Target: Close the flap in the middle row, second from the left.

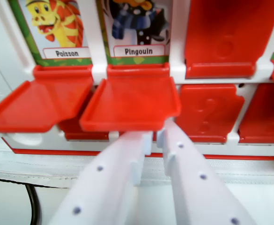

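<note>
Flanking Pingouin flap [132,105], Poisson flap [38,105], pincer [156,136] beneath

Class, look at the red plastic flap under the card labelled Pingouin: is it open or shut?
Open. The red plastic flap juts out flat toward the camera, leaving the Pingouin picture card uncovered above it.

My only view rides the wrist, looking along the end effector [156,136] at the game board [179,70], very close.
</note>
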